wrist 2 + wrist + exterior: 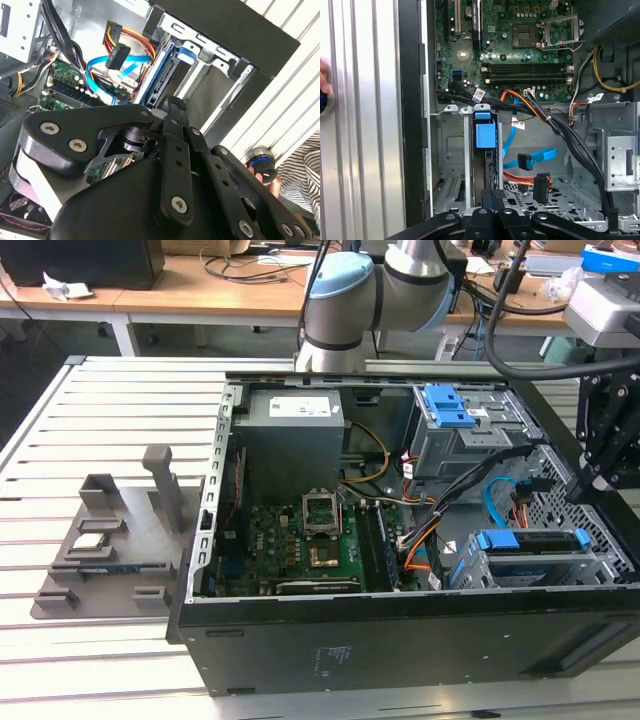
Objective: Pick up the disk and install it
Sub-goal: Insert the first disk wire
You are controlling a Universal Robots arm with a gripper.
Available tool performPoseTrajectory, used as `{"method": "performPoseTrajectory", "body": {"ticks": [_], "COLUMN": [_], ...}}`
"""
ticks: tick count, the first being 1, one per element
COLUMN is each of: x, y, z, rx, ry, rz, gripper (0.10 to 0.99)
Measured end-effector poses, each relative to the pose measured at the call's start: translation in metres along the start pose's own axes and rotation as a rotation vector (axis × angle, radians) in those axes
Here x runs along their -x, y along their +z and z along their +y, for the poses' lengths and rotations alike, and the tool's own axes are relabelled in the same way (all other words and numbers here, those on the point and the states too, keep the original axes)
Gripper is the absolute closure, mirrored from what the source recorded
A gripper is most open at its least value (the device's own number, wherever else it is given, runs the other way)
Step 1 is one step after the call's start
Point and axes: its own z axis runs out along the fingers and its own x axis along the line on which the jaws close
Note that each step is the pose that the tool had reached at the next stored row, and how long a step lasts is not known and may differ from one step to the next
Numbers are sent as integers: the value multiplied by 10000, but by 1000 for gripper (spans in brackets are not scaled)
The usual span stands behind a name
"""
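While the disk (485, 150) stands edge-on in the lower drive cage (451, 150) of the open computer case (400, 645), the gripper (493, 195) sits at its exposed end with the fingertips drawn together and no gap visible between them. Whether they press on the disk's end or stop just short of it cannot be resolved.

The step in hand appears to be seating the disk in its slot. To do it well, the push should run straight along the slot, so that both rails travel evenly in the cage guides and neither side binds. Force should be moderate and applied at the middle of the end face. The loose blue data cable (530, 160) and the orange-and-black power leads (540, 182) hang just beside the cage and should stay out of the tool's path.

In the exterior view, the disk (530, 562) lies in the cage at the case's corner nearest that view's right, showing a dark upper edge with blue plastic at its two ends. In the first wrist view, a blue plastic tab marks its far end.
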Motion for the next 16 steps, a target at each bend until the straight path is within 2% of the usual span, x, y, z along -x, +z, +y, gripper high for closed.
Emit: {"method": "performPoseTrajectory", "body": {"ticks": [6,9,13,16], "x": [27,53,138,244], "y": [5,39,67,111], "z": [-120,-168,-168,-99], "rx": [-1,-2,-3,-3], "ry": [-1,-1,0,-2], "rz": [48,87,102,114], "gripper": [980,980,980,980]}}
